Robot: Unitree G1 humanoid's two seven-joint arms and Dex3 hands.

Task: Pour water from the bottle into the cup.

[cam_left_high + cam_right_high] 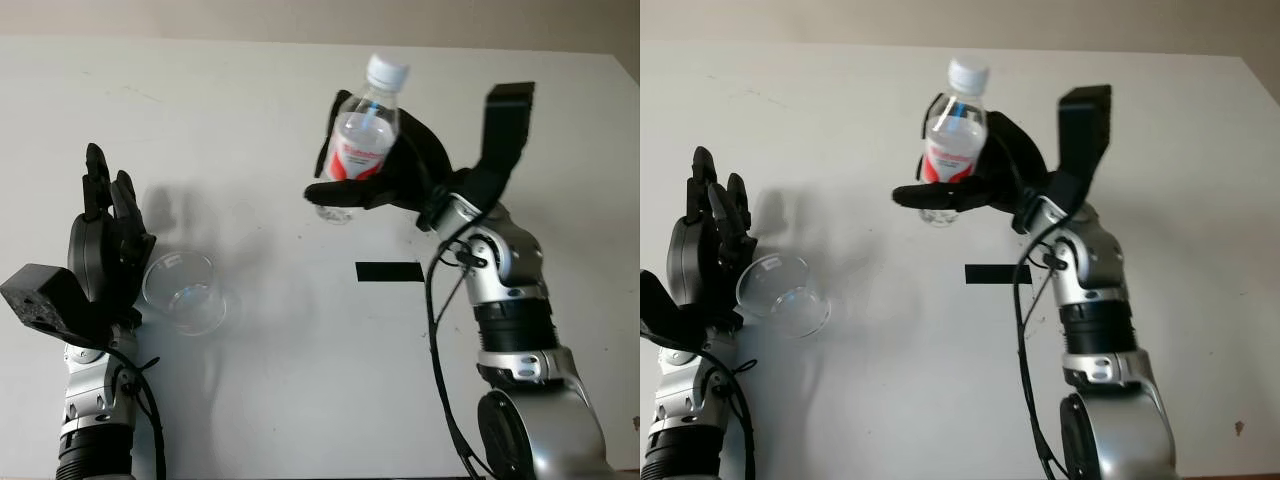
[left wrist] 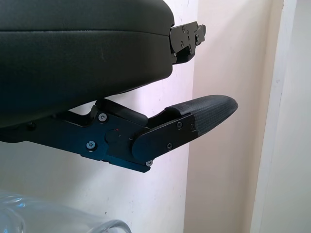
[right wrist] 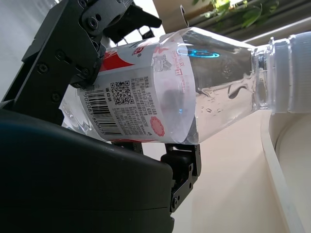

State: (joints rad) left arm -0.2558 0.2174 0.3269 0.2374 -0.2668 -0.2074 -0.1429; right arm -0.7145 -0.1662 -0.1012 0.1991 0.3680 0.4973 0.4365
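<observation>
A clear plastic bottle (image 1: 362, 135) with a red-and-white label and a white cap is held upright above the table by my right hand (image 1: 385, 170), whose fingers wrap its lower body. The label and barcode on the bottle (image 3: 146, 97) fill much of the right wrist view. A clear plastic cup (image 1: 182, 291) sits on the table at the left. My left hand (image 1: 105, 235) is raised beside the cup, just to its left, open and holding nothing. The cup's rim (image 2: 58, 223) peeks into the left wrist view below a finger (image 2: 204, 114).
A black strip of tape (image 1: 389, 271) lies on the white table (image 1: 270, 400) below the held bottle. The table's far edge meets a beige wall at the back.
</observation>
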